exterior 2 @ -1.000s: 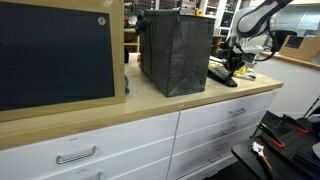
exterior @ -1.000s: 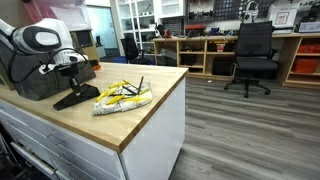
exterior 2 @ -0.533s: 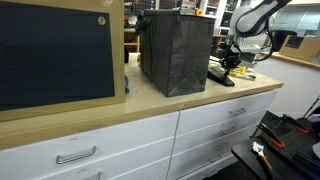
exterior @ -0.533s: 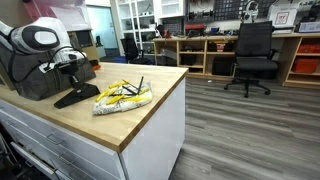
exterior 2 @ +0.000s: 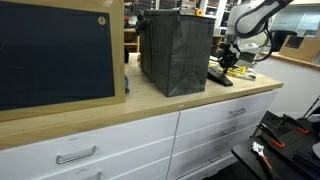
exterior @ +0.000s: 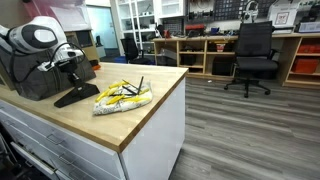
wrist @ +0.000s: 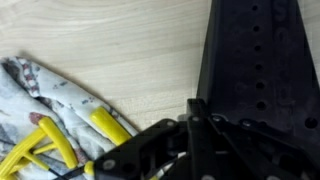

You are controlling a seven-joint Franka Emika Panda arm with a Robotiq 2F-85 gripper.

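Wrist view: the hand (wrist: 196, 118), closed and empty, hangs over a black perforated plate (wrist: 255, 60) lying on the worktop (wrist: 120, 40). It looks stiff and fairly light, and its thin side edge seems best to pinch. Just beside it lies a soft cloth (wrist: 45, 95) bundling yellow hex keys (wrist: 108, 125). Behind them stands a dark bag (exterior: 25, 75).

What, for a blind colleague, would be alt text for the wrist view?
The shut gripper hangs over a light wooden countertop, beside a black perforated plate on the right. A patterned cloth with yellow hex keys lies at lower left.
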